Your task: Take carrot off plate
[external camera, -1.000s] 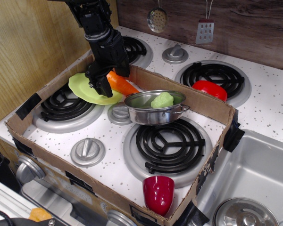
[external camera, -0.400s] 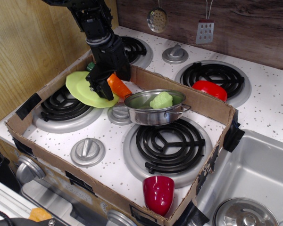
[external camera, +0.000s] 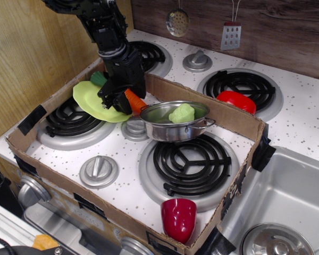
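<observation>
The end effector (external camera: 118, 101) sits low over the plate (external camera: 87, 101), its dark fingers straddling the carrot (external camera: 134, 99); I judge it clenched on the carrot, though the housing hides the contact itself. The carrot lies tilted across the plate's right edge, green stem (external camera: 99, 78) showing behind the end effector and orange tip pointing toward the silver pot (external camera: 174, 122). The plate rests at a slant on the front-left burner (external camera: 74, 121), close to the cardboard wall (external camera: 212, 109).

To do this step well, I would lift straight up until the carrot clears the plate rim, then carry it toward open stovetop in front. The plate looks light and already tipped, so a dragging motion may pull it along. The pot rim lies just beside the carrot tip; I would avoid swinging right.

The pot holds a lumpy light-green toy (external camera: 182, 112) and sits on the edge of the front-right burner (external camera: 192, 159). A red cup (external camera: 178, 219) stands at the box's near wall. Outside the box, a red pepper-like toy (external camera: 236, 101) lies on a rear burner. The tabletop is a white speckled toy stove (external camera: 308, 119), with a sink (external camera: 279, 202) at right, and a strainer (external camera: 177, 21) and slotted spatula hanging on the dark wood backsplash.
</observation>
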### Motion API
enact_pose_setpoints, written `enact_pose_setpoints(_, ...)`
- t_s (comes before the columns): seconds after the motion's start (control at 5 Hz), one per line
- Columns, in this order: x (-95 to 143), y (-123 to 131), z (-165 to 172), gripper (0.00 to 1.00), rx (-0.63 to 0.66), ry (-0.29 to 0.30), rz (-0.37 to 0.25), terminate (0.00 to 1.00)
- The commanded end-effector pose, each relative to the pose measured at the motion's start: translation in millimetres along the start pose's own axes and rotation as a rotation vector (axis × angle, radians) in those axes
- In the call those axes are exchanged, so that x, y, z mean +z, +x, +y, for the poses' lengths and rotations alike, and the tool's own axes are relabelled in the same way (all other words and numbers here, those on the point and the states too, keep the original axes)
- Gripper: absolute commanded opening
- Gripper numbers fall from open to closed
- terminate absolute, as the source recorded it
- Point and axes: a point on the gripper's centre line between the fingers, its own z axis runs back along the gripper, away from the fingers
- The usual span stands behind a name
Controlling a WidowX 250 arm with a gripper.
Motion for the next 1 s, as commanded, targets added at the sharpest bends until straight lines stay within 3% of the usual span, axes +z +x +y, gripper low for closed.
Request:
enact_pose_setpoints(0.0, 2.5, -1.4, -3.2, 0.0, 0.012, 0.0, 0.026, 0.0)
enact_pose_setpoints(0.2, 15.7, 1.9, -2.6, 0.0, -0.009, 0.033, 0.084, 0.0)
enact_pose_setpoints(0.4, 37.7, 9.1, -2.7, 0.0, 0.022, 0.124, 0.182, 0.0)
enact_pose_setpoints(0.8, 95.7, 37.3, -8.6, 0.0, 0.146, 0.26, 0.434, 0.0)
